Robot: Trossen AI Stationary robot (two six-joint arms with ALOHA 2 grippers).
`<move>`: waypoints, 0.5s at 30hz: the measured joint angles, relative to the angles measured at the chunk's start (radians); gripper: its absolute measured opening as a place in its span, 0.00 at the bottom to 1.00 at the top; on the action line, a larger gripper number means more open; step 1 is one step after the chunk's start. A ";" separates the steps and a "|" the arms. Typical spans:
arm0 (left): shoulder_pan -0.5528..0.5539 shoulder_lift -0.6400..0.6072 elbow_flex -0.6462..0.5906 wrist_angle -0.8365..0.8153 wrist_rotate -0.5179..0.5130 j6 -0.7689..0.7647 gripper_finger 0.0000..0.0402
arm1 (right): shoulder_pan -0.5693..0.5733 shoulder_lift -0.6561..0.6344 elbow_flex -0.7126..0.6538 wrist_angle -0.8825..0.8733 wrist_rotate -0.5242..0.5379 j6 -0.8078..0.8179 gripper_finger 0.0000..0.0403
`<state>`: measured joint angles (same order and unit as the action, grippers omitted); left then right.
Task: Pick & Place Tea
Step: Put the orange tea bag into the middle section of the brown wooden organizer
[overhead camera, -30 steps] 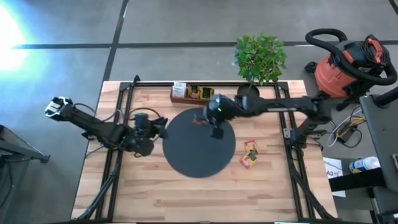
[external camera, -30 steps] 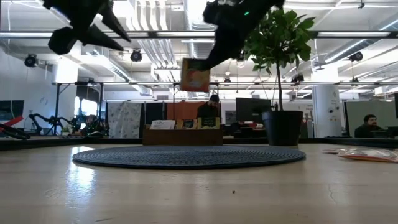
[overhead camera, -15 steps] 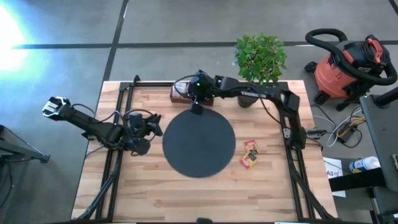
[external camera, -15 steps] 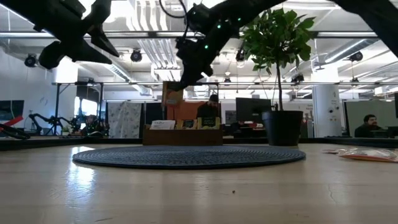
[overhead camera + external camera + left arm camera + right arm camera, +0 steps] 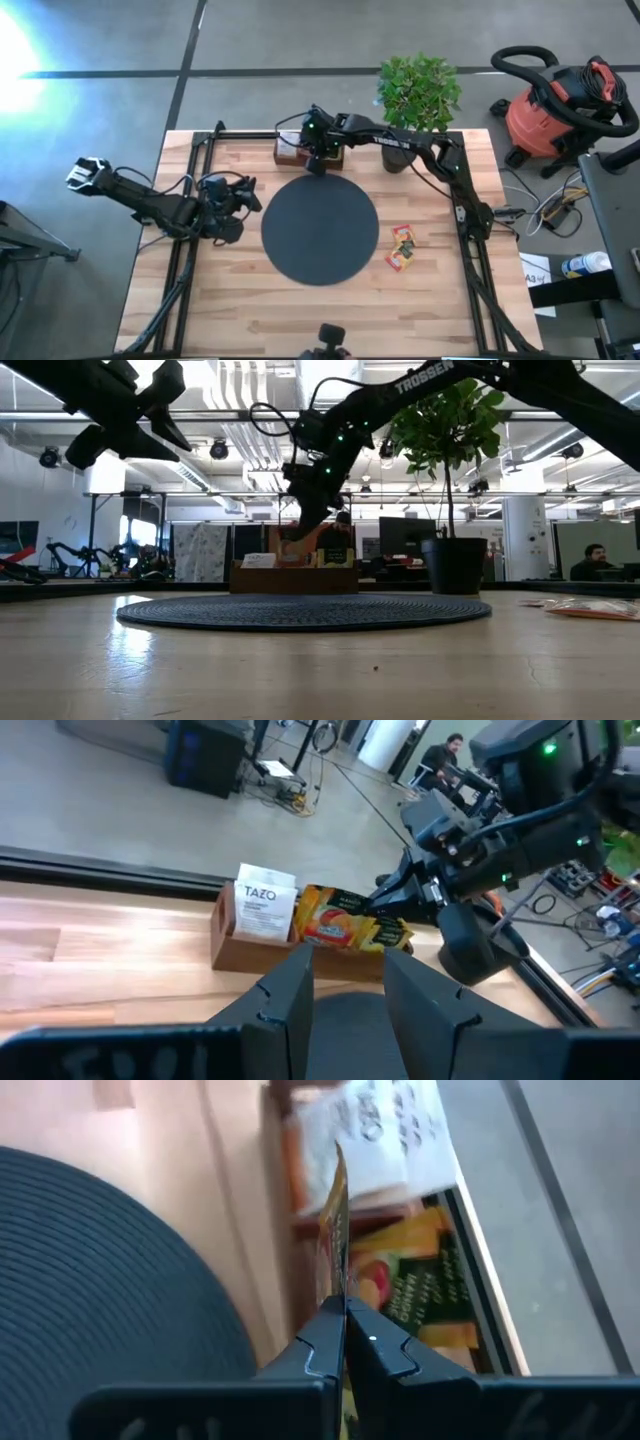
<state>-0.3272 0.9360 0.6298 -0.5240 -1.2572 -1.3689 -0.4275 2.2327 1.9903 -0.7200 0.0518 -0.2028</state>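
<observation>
Right gripper [image 5: 314,160] sits at the mat's [image 5: 320,230] 12 o'clock edge, fingers pinching an orange tea sachet [image 5: 336,1230] edge-on above the wooden box [image 5: 262,948]. Two more sachets [image 5: 402,248] lie at the mat's 4 o'clock. Left gripper [image 5: 345,990] hovers at its 9 o'clock, spread, probably empty.

"TAZO" on white sachet [image 5: 264,910] in box, "TROSSEN" on right arm [image 5: 432,377]

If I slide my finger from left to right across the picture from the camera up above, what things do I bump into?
Left gripper → black mat → tea sachets on the table → red vacuum cleaner. The right gripper and wooden box overlap the mat's span, and the plant overlaps the table sachets' span, so they are skipped.
</observation>
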 joint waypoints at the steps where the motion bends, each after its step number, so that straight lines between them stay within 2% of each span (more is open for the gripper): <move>1: 0.004 0.000 0.000 0.000 0.000 0.001 0.29 | -0.006 0.004 0.000 -0.003 0.000 -0.002 0.02; 9: 0.027 0.000 0.000 0.000 0.000 0.001 0.29 | -0.040 0.004 -0.027 -0.009 -0.004 -0.017 0.02; 13: 0.029 0.000 0.000 0.000 0.000 0.001 0.29 | -0.049 0.004 -0.031 -0.008 -0.079 -0.031 0.02; 15: 0.032 0.000 0.000 0.000 0.000 0.000 0.29 | -0.050 0.004 -0.032 -0.007 -0.081 -0.047 0.02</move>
<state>-0.2956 0.9363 0.6300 -0.5240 -1.2576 -1.3689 -0.4774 2.2368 1.9588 -0.7267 -0.0294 -0.2498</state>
